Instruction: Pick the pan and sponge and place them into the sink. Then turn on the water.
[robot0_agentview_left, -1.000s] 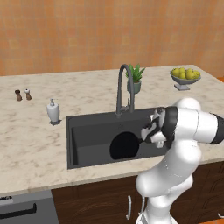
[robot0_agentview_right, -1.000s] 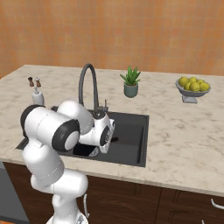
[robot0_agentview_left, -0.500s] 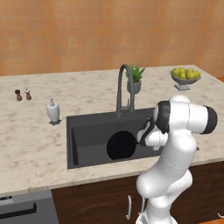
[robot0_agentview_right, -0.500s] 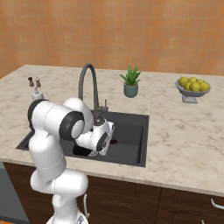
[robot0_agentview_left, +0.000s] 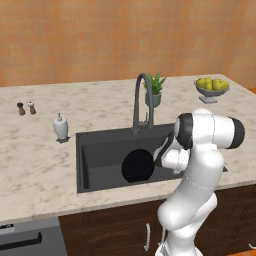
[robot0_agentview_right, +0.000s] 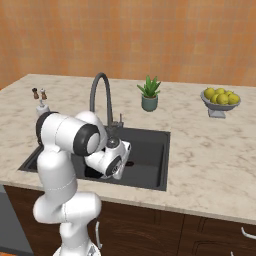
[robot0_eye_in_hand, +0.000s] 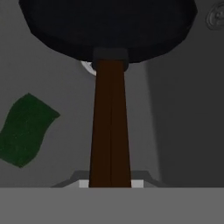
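The sink is set in the desk, and the pan is inside it, near its front wall. The sponge also lies in the sink, on the floor beside the pan handle. The pincer is low over the sink, clenched on the pan handle. The faucet stands behind the sink, and a soap bottle is just left of the sink.

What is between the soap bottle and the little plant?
The grey faucet stands between the soap bottle and the plant, as the left base view shows.
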